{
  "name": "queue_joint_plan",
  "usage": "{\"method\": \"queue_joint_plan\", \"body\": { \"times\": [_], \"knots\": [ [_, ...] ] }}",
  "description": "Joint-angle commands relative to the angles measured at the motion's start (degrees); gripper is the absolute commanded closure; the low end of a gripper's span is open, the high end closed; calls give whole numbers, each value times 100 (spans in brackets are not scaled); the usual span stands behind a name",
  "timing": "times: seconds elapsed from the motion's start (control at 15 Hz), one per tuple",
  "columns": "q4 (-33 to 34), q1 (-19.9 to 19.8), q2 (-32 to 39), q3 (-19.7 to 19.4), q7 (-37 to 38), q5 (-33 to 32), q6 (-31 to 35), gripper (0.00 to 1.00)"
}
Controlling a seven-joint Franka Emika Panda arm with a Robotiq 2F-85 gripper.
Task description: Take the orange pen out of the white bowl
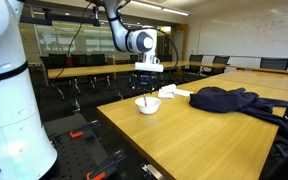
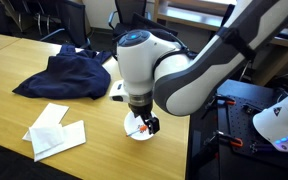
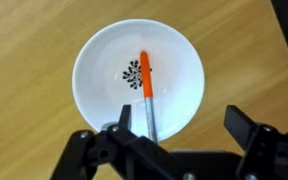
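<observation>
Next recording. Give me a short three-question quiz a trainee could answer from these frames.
1. True or false: the orange pen lies inside the white bowl.
2. The gripper over the bowl is: A open; B shut on the pen; C shut on nothing.
3. Fill in: the dark garment lies on the wooden ___.
Key: 1 true; 2 A; 3 table.

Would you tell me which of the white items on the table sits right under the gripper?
The round white bowl holding the orange pen; the flat white cloths lie apart from the gripper.
</observation>
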Motion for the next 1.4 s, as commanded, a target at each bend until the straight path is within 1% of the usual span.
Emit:
{"method": "queue_joint_plan", "body": {
  "times": [0.0,0.27,0.4,0.47,0.53,0.8,0.87,1.0,1.13,1.2,1.27,1.33],
  "knots": [
    [292,-476,542,340,-636,158,378,0],
    [831,-837,1201,555,-936,200,240,0],
    [1037,-938,1452,666,-1066,174,180,8],
    [1129,-959,1552,713,-1073,149,122,28],
    [1178,-957,1612,721,-1060,120,118,29],
    [1232,-949,1623,723,-954,79,133,60],
    [1209,-937,1576,717,-918,79,142,69],
    [1133,-915,1452,722,-875,64,131,82],
    [1015,-949,1273,806,-907,105,125,97],
    [935,-985,1143,876,-950,142,127,100],
    [829,-1025,980,951,-1010,179,142,100],
    [744,-1016,816,971,-954,210,138,97]
  ]
}}
